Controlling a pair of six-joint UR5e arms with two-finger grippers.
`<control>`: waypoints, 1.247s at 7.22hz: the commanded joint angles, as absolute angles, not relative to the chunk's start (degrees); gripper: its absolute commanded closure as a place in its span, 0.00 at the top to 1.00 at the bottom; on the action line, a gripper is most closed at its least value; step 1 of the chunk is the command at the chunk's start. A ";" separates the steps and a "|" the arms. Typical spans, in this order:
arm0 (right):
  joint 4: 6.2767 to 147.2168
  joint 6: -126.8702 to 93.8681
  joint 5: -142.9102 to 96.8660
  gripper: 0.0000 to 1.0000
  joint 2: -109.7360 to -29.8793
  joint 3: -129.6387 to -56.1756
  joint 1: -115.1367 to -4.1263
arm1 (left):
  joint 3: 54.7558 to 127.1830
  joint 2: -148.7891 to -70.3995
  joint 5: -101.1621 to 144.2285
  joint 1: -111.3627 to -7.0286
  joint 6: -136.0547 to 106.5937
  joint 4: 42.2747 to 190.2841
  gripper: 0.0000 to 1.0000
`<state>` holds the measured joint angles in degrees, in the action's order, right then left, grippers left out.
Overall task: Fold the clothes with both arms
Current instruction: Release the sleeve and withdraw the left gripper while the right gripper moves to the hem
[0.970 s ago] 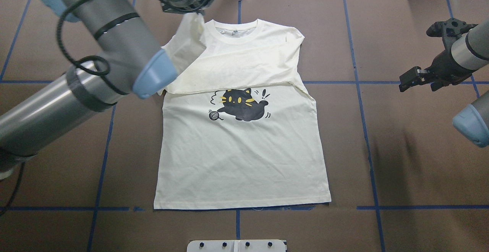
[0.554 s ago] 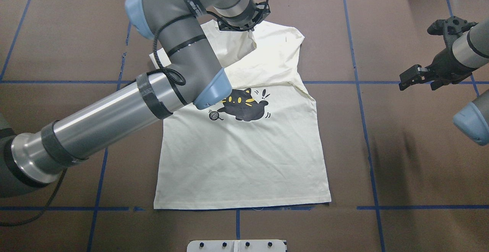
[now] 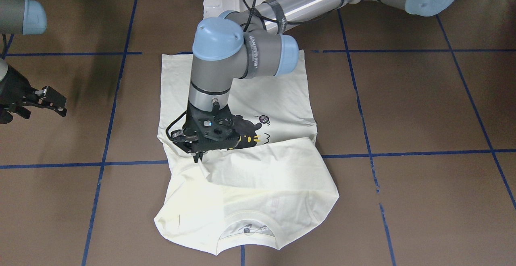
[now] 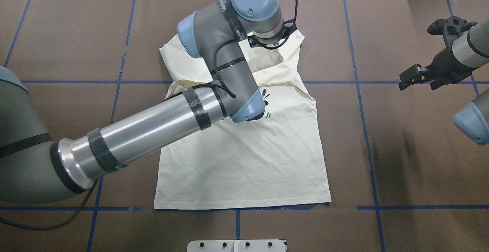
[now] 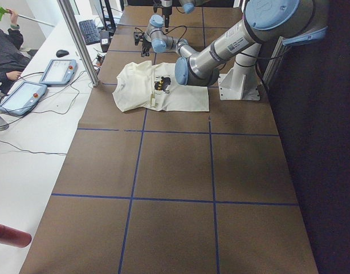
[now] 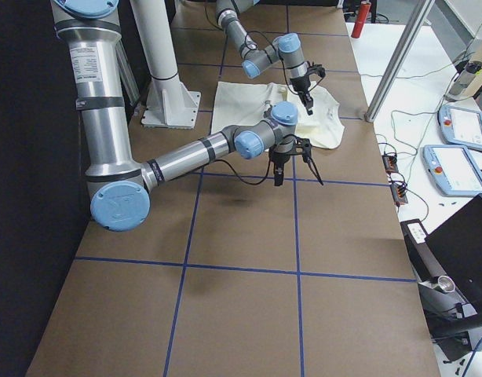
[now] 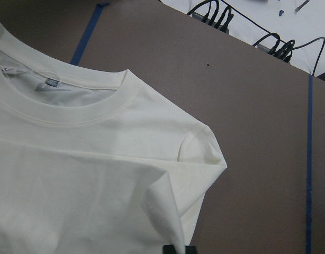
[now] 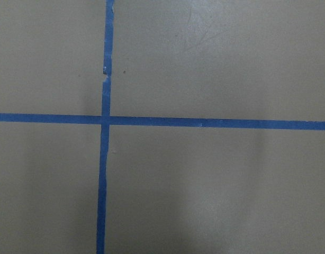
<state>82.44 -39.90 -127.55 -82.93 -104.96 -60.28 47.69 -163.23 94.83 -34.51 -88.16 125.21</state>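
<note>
The cream shirt (image 4: pixel 244 160) lies flat on the brown table with its print side up and its collar (image 7: pixel 72 114) at the far edge. My left arm reaches across it and covers most of the black cat print (image 3: pixel 246 135). The left gripper (image 3: pixel 197 156) is shut on a pinch of sleeve fabric, held low over the shirt's upper right part, and the cloth is drawn into a fold across the chest (image 3: pixel 266 165). The overhead view hides that gripper under the wrist (image 4: pixel 263 15). My right gripper (image 4: pixel 405 82) hovers open and empty over bare table, well to the shirt's right.
Blue tape lines (image 8: pixel 104 121) grid the table. A white base plate (image 4: pixel 237 245) sits at the near edge. Beyond the far edge are a metal post (image 5: pixel 78 40), two teach pendants (image 5: pixel 58 71) and a seated person (image 5: pixel 7 54). A red cylinder (image 5: pixel 9 235) lies off the table's end.
My left arm has swept from the shirt's upper left corner across to its upper right, dragging the sleeve fabric over the chest. The right arm has stayed still.
</note>
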 commanded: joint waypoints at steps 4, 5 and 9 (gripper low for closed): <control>81.83 -48.90 -127.62 1.00 -78.41 -105.11 -58.11 | 58.57 -153.41 99.81 -34.97 -81.05 124.22 1.00; 80.70 -53.91 -127.53 1.00 -77.70 -106.86 -55.22 | 66.80 -148.06 101.58 -35.76 -78.16 118.27 1.00; 77.03 -80.69 -107.54 1.00 -78.66 -115.83 -31.18 | 107.84 -116.09 107.49 -40.95 -60.23 102.14 1.00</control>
